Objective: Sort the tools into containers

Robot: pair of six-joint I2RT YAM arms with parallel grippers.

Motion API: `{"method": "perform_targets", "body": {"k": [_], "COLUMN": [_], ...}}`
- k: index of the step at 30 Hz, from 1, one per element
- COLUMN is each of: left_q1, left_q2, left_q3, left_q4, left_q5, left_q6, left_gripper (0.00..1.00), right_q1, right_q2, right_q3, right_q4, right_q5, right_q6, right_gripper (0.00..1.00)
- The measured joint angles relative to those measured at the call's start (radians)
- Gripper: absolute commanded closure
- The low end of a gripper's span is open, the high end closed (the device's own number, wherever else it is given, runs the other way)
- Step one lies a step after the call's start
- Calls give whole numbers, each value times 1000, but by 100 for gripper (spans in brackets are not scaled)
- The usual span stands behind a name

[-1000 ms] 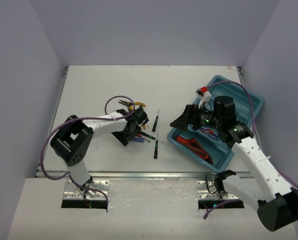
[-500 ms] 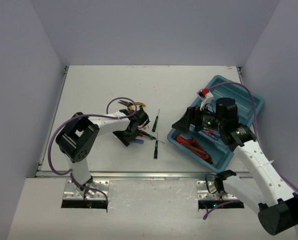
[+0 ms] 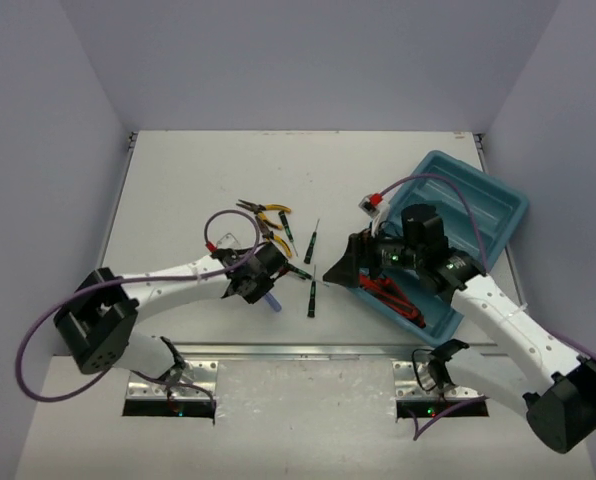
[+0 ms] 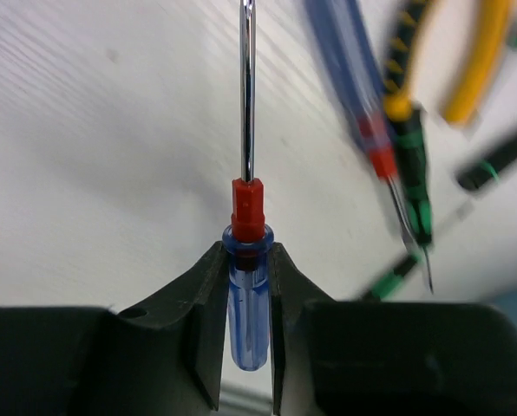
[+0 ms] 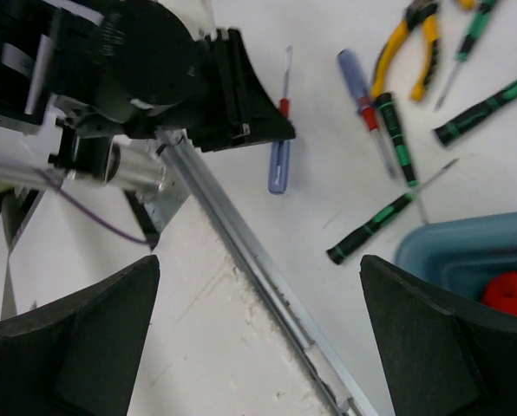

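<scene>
My left gripper [image 3: 260,284] is shut on a blue-handled screwdriver [image 4: 247,299], fingers clamped either side of the clear blue handle, its red collar and steel shaft pointing away over the table. The right wrist view shows this screwdriver [image 5: 278,166] beside the left gripper [image 5: 257,130]. Loose tools lie nearby: another blue screwdriver [image 5: 359,83], yellow-handled pliers [image 3: 269,212] and black-green screwdrivers [image 3: 312,298]. My right gripper [image 3: 343,268] hangs open and empty over the table, just left of the teal tray [image 3: 478,205]. Red-handled pliers [image 3: 393,296] lie in the tray's near compartment.
A metal rail [image 3: 298,350] runs along the table's near edge, below both grippers. The tray sits slanted at the right of the table. Purple cables loop over both arms. Grey walls close in the left, back and right.
The left gripper has closed on the blue screwdriver and drawn it toward the near edge, the arm swinging low. The right gripper has moved slightly left.
</scene>
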Motion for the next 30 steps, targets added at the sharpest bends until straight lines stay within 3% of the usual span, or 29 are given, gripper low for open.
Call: {"method": "perform_targets", "body": {"k": [7,13,16,17,18,19,20,21,22,23,27,30], "left_q1": [-168,-192,-202,-205,-206,-206,-207,-207,-207,-207,-206,-212], "left_q2": [-336,-544,-571,-578,-585,-593,-597,-598,-601,-602,-619,-612], "left_q3": [-163,-353,-379,-387,-396,-405,-412,-418,-421,-422,-401,-284], "left_q4": [284,610,720,754,781,803,818,823,833,842,808,604], "left_q5": [-18,25,55,64,68,72,73,72,73,69,21,-70], "left_q6": [111,230,258,260,261,262,268,278,282,286,307,308], "left_gripper": [100,100,100,100,95,83,70,52,21,3,0,0], "right_q1": [281,366,383,384,386,388,389,390,391,391,391,387], "right_q2": [200,297,315,321,328,336,346,354,360,366,357,312], "right_q3": [-28,-39,-40,-40,-40,-40,-40,-40,-40,-40,-34,9], "right_q4": [166,286,332,345,352,358,369,372,369,360,294,126], "right_q5": [54,168,208,214,215,216,211,221,216,217,272,453], "right_q6": [78,126,145,148,151,158,164,169,165,163,98,-55], "right_gripper": [23,37,50,58,70,91,93,99,100,100,100,92]}}
